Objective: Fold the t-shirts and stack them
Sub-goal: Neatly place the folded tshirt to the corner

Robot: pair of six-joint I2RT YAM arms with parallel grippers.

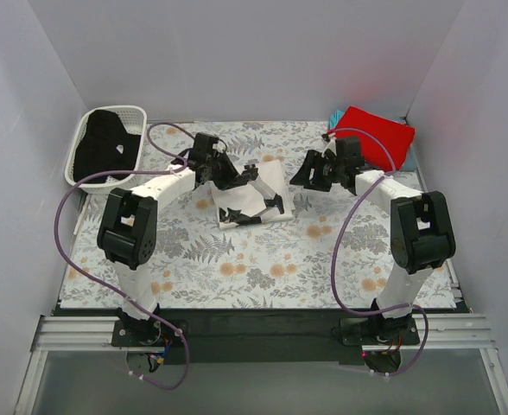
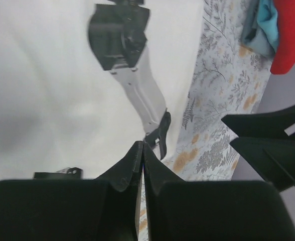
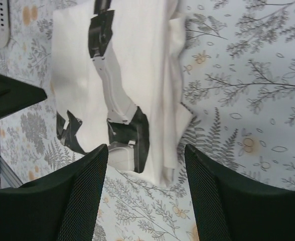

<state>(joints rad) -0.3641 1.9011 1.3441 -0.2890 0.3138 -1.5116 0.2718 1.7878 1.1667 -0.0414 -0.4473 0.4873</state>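
The clenched left pincer [image 2: 140,148] moves empty above the white shirt [image 1: 263,186]; the right pincer [image 3: 146,150] is released.

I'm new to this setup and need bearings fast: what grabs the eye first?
The white shirt with its black print lies folded in the middle, with the shut left tool over it. A red shirt sits at the far right corner, and a black shirt fills the basket at far left.
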